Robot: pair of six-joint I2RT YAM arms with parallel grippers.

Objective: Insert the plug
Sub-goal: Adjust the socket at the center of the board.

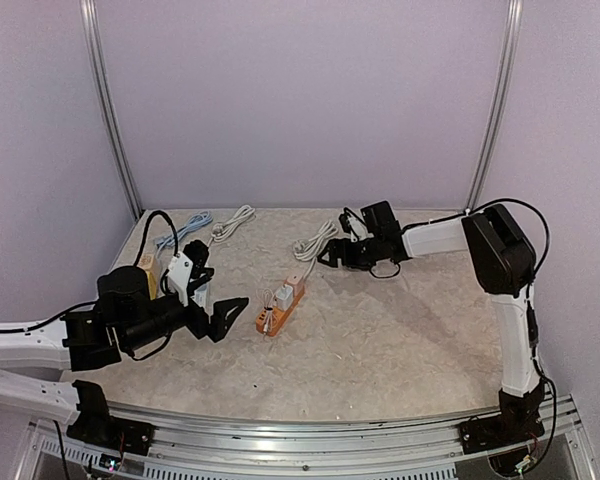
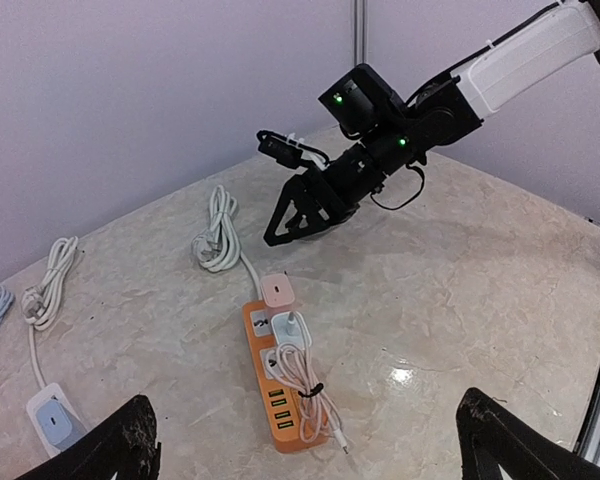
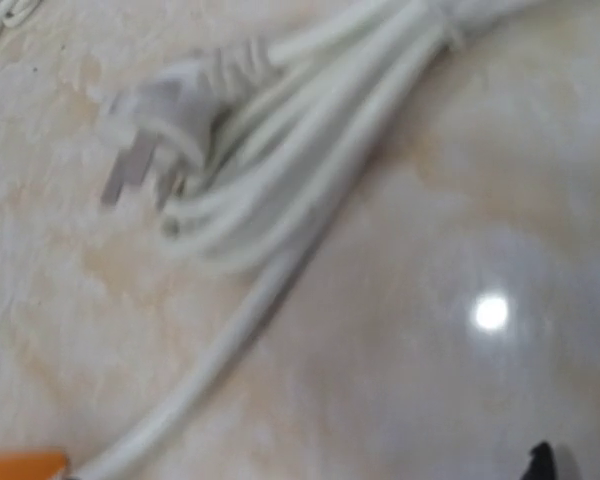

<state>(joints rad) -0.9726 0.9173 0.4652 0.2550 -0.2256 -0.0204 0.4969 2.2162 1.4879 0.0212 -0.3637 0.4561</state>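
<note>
On the pale stone-patterned table (image 1: 400, 340) the right gripper (image 2: 295, 228) hangs over the far middle with its fingers apart and nothing between them, while the left gripper (image 1: 222, 288) sits high at the near left, spread as wide as it goes and empty. Between the arms lies the orange power strip (image 2: 280, 395), a white charger (image 2: 290, 327) already in it. Its white cord (image 2: 218, 232) is coiled just behind it, and the plug (image 3: 175, 105) rests on that coil, prongs bare, seemingly just under the right gripper, though the close view is blurry.
</note>
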